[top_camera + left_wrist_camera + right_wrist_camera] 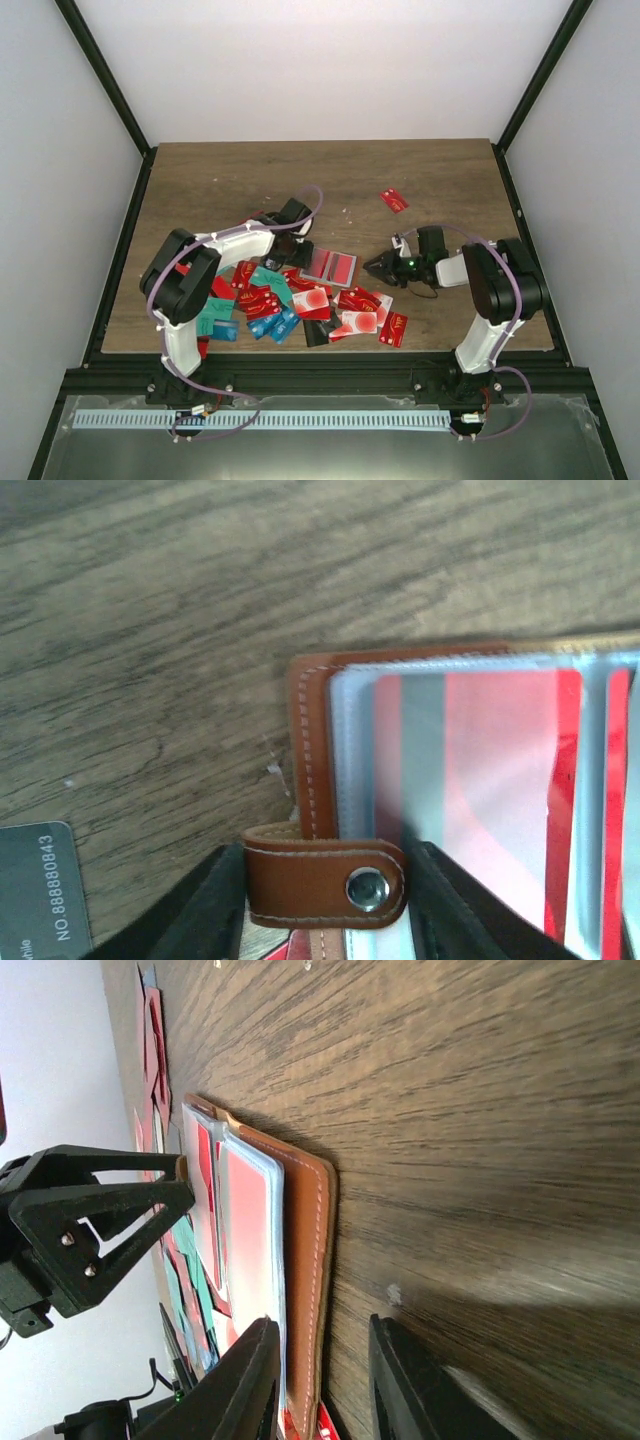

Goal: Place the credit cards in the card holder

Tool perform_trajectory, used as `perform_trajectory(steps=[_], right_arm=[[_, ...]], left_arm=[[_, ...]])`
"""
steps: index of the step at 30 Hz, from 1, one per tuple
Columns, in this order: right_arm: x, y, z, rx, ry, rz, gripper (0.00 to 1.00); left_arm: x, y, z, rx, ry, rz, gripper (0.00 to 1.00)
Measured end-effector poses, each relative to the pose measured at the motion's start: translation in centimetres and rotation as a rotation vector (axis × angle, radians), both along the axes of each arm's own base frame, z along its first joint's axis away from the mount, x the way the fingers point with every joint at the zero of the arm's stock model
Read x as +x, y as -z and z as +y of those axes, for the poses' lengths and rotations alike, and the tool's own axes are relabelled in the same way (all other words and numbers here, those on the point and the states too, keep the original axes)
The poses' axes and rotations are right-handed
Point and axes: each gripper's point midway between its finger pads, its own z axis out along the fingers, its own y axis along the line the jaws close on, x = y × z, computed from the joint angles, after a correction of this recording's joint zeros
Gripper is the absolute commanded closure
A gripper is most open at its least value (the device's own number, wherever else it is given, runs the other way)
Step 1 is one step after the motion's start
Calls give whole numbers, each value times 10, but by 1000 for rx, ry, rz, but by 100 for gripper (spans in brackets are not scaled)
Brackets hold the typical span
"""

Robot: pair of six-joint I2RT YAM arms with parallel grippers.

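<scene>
Card holder: the card holder (328, 266) lay open and flat near the middle of the surface (220, 190), brown cover down, its clear sleeves up with red cards showing inside them.

Credit cards: the credit cards (285, 300) sat in a loose heap just near of the holder, overlapping one another; one red card (394, 200) lay alone, well apart toward the far right.

Left gripper: the left gripper (325, 875) stood at the holder's left end with a jaw on either side of the snap strap (300, 882), close against it (I could not tell whether it was pinching).

Right gripper: the right gripper (323, 1325) was low at the holder's right end, its jaws parted and the cover's stitched edge between them with a gap showing, so it gripped nothing.

Stage, as I judged it: steadying the holder before another card goes in.

Risk, strap: a pull on that floppy tab could fold a cover half over the sleeves or drag the holder into the heap.

Risk, right end: with nothing pinned there, the holder could swivel under any push.

Risk, crowding: both grippers worked one small thing, so a bump could tip it and slide the sleeved cards out.
</scene>
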Motion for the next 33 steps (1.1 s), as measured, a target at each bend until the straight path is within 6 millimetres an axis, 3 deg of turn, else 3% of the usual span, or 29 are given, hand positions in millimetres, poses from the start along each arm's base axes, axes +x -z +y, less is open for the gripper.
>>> perform_trajectory(steps=[8,23,33], right_arm=[[0,-1,15,10,-40,6,70],[0,-4,19,45,-34,46,74],[1,-25,21,71,-38,15,76]], left_arm=[[8,0,0,16,4,-32,80],[8,4,1,12,-24,-34,88],[9,5,2,8,-46,-33,90]])
